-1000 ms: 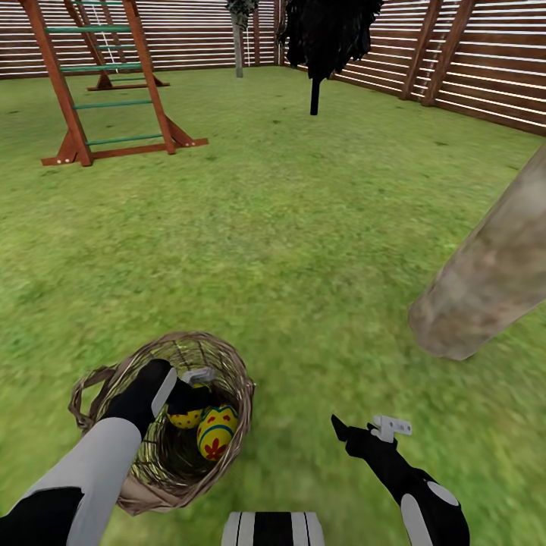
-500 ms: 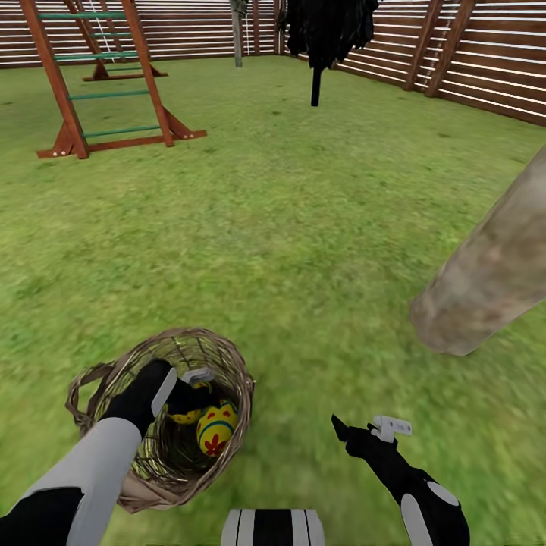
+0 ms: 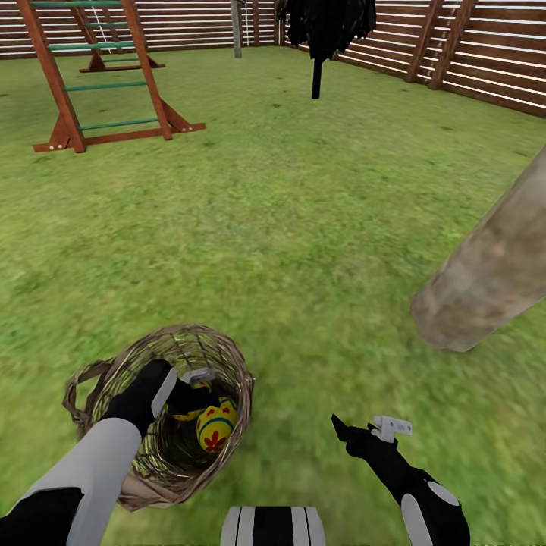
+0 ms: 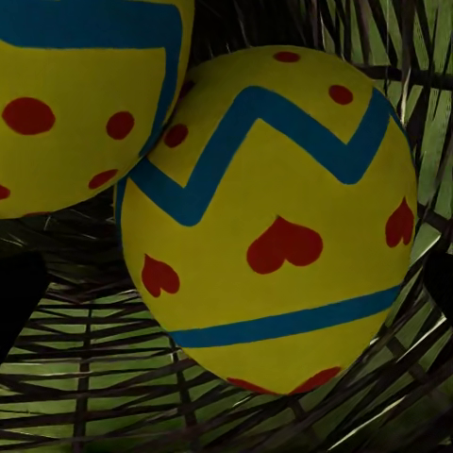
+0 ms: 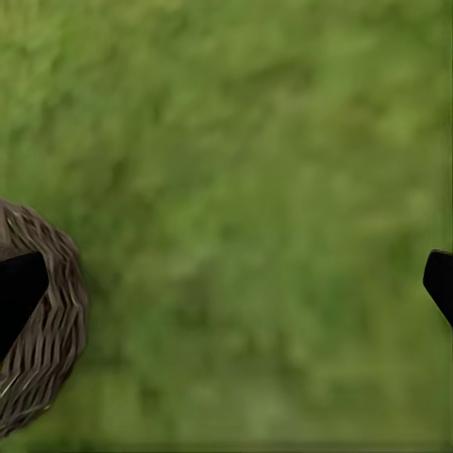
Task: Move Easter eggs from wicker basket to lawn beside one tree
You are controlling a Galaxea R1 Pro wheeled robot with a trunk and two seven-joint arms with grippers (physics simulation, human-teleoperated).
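One wicker basket (image 3: pixel 163 413) stands on the lawn (image 3: pixel 303 227), and it serves as the reference for all positions. Inside it, two Easter eggs can be counted. In the head view one egg (image 3: pixel 215 427) lies against the basket's right inner wall, with a second egg (image 3: pixel 189 413) partly hidden just left of it under the left hand. The left wrist view shows the same pair touching: a heart-marked egg (image 4: pixel 274 217) and a dot-marked egg (image 4: pixel 85 94), both resting on the weave. A third egg cannot be confirmed.

The left hand (image 3: pixel 193 387) is lowered inside the basket rim, directly over the eggs. Its fingers stand apart at either side of the left wrist view, flanking the heart-marked egg without closing on it; the hand is wide and holds nothing.

The right hand (image 3: pixel 371 428) hovers above bare grass to the right of the basket, well apart from it. Its fingers are spread wide and empty; the right wrist view shows the basket's rim (image 5: pixel 47 330) at one edge and open grass between the fingers.

One thick grey-beige tree trunk (image 3: pixel 485 280) meets the lawn further right of the basket and beyond it, with unobstructed grass between. Far beyond the basket stand one dark tree (image 3: pixel 322 38), one wooden playset (image 3: pixel 98 76) and the slatted fence (image 3: pixel 470 53) bounding the lawn.
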